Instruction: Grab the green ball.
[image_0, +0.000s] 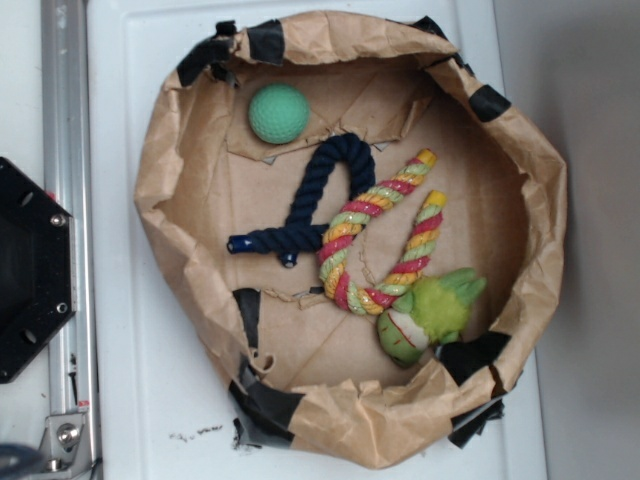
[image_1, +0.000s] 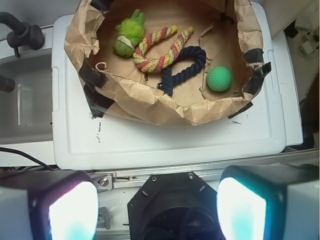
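Nothing of the grab is done yet, as far as I can judge; the green ball (image_0: 278, 113) sits free on the cardboard floor of the paper-walled bin (image_0: 520, 160), in the upper left of the exterior frame, just above the bend of the navy rope (image_0: 318, 195) and well apart from the striped rope (image_0: 375, 235) and the plush toy (image_0: 425, 315) at lower right. In the wrist view I see my gripper (image_1: 157, 210) at the bottom edge, its two pads set wide with nothing between them; it hangs outside the bin, short of the white lid (image_1: 165, 137); the ball shows far off at right of centre. What is left, I reckon, is everything: travel over the bin wall, descend, close.
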